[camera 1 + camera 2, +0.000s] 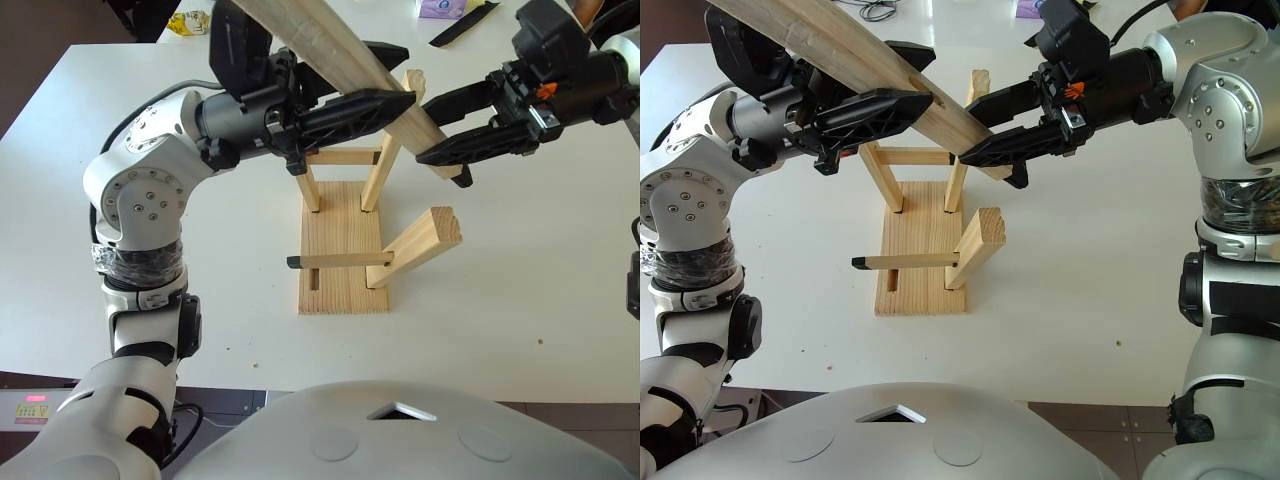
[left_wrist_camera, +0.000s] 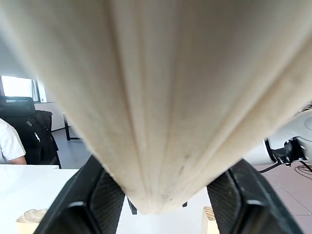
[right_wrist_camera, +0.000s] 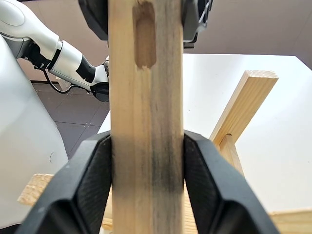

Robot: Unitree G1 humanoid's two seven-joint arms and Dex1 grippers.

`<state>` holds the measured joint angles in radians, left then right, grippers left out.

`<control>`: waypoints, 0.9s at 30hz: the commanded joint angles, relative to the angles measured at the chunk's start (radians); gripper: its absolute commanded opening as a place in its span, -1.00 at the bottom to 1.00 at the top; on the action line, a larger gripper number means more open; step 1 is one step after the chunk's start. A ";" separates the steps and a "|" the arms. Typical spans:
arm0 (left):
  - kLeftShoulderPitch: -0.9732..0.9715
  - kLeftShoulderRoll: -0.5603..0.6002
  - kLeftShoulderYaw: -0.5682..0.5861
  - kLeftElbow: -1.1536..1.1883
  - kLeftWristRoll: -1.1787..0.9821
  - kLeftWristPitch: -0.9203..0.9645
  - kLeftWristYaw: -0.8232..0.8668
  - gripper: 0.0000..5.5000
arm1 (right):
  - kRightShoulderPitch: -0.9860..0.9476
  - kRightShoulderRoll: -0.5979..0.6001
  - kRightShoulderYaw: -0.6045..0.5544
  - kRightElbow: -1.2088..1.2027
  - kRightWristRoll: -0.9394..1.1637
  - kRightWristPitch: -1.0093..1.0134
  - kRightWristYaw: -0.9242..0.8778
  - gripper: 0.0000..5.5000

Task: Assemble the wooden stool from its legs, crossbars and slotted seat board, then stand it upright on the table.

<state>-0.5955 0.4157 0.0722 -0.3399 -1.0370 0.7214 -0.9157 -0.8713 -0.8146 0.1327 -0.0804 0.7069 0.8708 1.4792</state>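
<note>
The loose stool leg [image 1: 330, 50] slants in mid-air over the slotted seat board [image 1: 345, 240], lying flat on the table [image 1: 500, 280]; its upper end is cut off toward 11 o'clock. The left gripper [image 1: 400, 75] clamps its middle, the right gripper [image 1: 425, 128] its lower part toward 2 o'clock, the tip partly behind its fingers [image 1: 470, 145].

The held leg [image 1: 330, 50] is cut off by the top edge, so its upper end is unseen. It covers part of one standing leg [image 1: 380, 180]. The right end effector [image 1: 425, 130] hides part of its lower stretch.
</note>
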 commanded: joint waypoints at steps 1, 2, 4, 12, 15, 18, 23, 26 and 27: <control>0.010 -0.001 -0.013 -0.009 -0.001 0.002 -0.001 -0.20 | 0.000 -0.013 0.007 -0.012 -0.017 -0.013 0.005 -0.26; 0.012 0.000 -0.014 -0.010 0.002 0.001 -0.001 -0.20 | 0.001 -0.014 0.007 -0.013 -0.019 -0.017 0.006 -0.26; 0.017 0.006 -0.018 -0.009 0.014 -0.003 -0.005 -0.20 | 0.001 -0.014 0.006 -0.015 -0.022 -0.024 0.007 -0.26; 0.035 0.016 -0.035 -0.008 0.044 -0.025 -0.013 -0.21 | -0.012 -0.006 -0.004 -0.003 -0.037 -0.042 -0.013 -0.26; 0.039 0.013 -0.039 -0.003 0.055 -0.034 -0.009 -0.24 | -0.011 -0.003 0.013 0.002 -0.060 -0.051 -0.027 -0.03; 0.034 0.006 -0.035 0.004 0.060 -0.038 -0.001 -0.25 | 0.017 -0.017 0.018 -0.017 -0.067 -0.062 -0.019 0.11; 0.024 0.010 -0.024 0.009 0.070 -0.044 0.011 -0.25 | 0.069 -0.039 0.019 0.011 -0.125 -0.124 -0.027 0.39; -0.002 0.039 0.011 0.014 0.073 -0.041 0.029 -0.25 | 0.112 -0.068 -0.017 0.051 -0.151 -0.151 -0.042 0.57; -0.016 0.059 0.035 0.014 0.067 -0.034 0.039 -0.25 | 0.131 -0.080 -0.036 0.065 -0.156 -0.160 -0.048 0.61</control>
<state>-0.5687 0.4303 0.0565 -0.3242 -0.9622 0.6838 -0.8958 -0.7765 -0.8566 0.1434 -0.0409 0.5693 0.7340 1.4463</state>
